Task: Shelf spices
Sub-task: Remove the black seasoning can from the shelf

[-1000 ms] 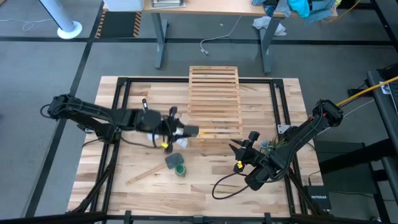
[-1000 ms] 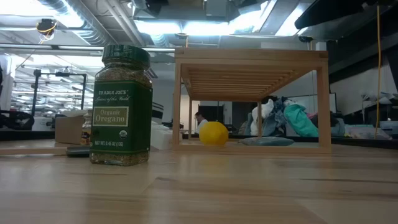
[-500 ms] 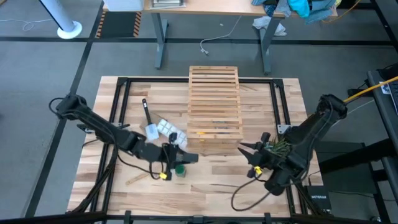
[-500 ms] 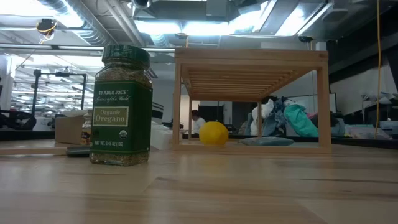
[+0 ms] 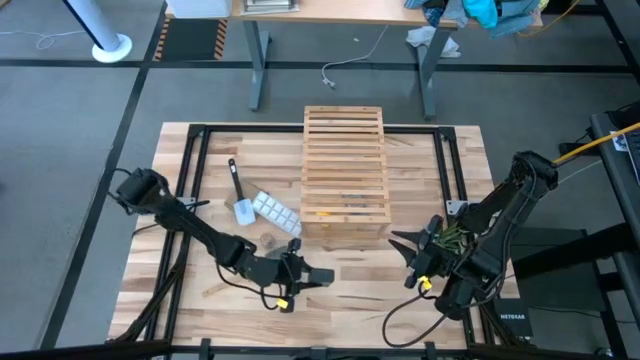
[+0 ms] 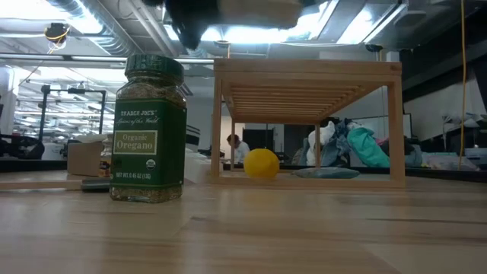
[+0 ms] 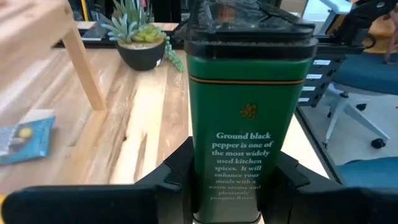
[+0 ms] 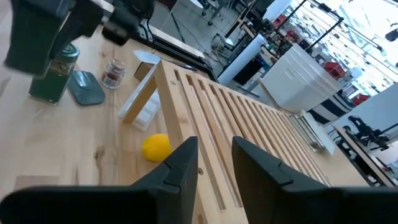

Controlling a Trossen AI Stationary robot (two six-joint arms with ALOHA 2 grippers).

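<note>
Pepper tin (image 7: 249, 124) between left pincer (image 7: 227, 180) fingers

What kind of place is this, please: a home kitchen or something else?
Probably a robotics lab or workshop, not a kitchen. The butcher-block wooden table stands on a smooth grey floor with a metal-legged desk behind it, and the low view shows exposed ceiling ducts over equipment benches.

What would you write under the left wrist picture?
Left gripper holds a green black pepper tin above the wooden table.
</note>
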